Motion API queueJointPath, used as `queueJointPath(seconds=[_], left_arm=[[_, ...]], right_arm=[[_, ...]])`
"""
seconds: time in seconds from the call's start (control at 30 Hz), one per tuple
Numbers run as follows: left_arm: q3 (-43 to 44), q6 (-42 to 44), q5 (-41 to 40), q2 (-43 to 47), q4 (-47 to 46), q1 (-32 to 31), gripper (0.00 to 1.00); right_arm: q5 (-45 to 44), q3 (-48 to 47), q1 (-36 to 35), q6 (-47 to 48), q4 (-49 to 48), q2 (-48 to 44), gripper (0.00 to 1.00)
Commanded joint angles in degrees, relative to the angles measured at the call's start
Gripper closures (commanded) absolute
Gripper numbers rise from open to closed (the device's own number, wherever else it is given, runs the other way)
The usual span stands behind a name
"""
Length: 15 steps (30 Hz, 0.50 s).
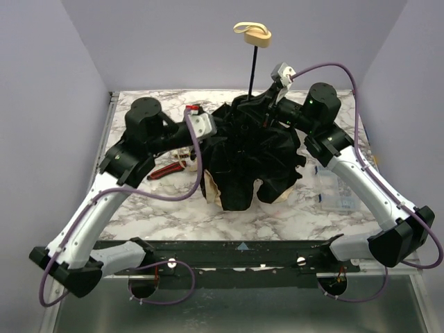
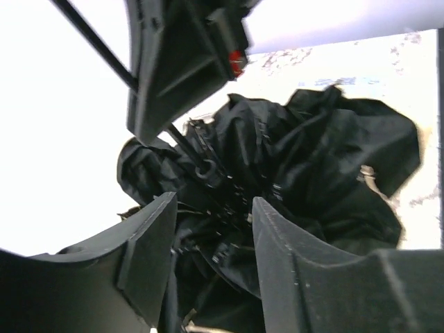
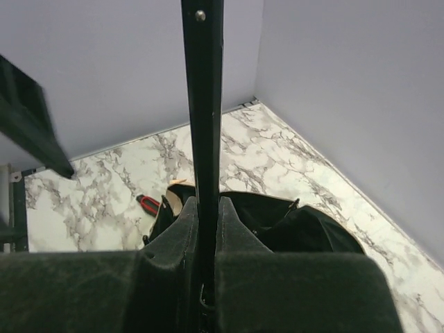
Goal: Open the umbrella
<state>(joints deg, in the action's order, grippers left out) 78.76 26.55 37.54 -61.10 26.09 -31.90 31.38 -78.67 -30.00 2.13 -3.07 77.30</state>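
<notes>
Umbrella shaft gripped tight in right pincer; crumpled canopy just beyond gaping left pincer.

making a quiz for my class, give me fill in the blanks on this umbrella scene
The right gripper is shut on the black ____ of the umbrella. The beige handle sits at its ____ end. The left gripper has its jaws ____ around the black fabric.
Missing: shaft; top; open.

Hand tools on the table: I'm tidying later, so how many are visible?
1: a red-handled tool left of the umbrella, by the left arm; more may be hidden.
</notes>
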Motion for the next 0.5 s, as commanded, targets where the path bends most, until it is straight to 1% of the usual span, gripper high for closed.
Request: queueJointPath(seconds=[0.0, 0.1, 0.23, 0.33, 0.4, 0.47], left_arm=[[0.3, -2.2, -5.4, -7.3, -6.2, -1.0, 0.54], [-4.3, 7.8, -12.9, -7.9, -10.2, -4.0, 0.59], [-9.8, 17.5, -18.4, -7.9, -11.4, -5.0, 0.60], [-15.3, 25.4, -22.5, -6.6, -12.5, -5.0, 0.59], [-18.1, 28.9, -25.9, -5.9, -12.1, -4.4, 0.56], [-20.1, 30.4, -26.8, -5.2, -10.2, -2.7, 0.54]], right_arm=[[1.6, -1.5, 0.1, -5.8, -4.7, -0.6, 1.00], [1.3, -1.9, 0.1, -8.4, -4.6, -0.8, 1.00], [-0.6, -3.9, 0.2, -9.4, -2.7, -0.9, 1.00], [-1.0, -5.5, 0.2, -9.1, -1.5, -1.0, 1.00], [-1.1, -6.3, 0.3, -8.9, -0.6, -1.1, 1.00], [-0.9, -6.7, 0.2, -8.5, 0.1, -1.3, 1.00]])
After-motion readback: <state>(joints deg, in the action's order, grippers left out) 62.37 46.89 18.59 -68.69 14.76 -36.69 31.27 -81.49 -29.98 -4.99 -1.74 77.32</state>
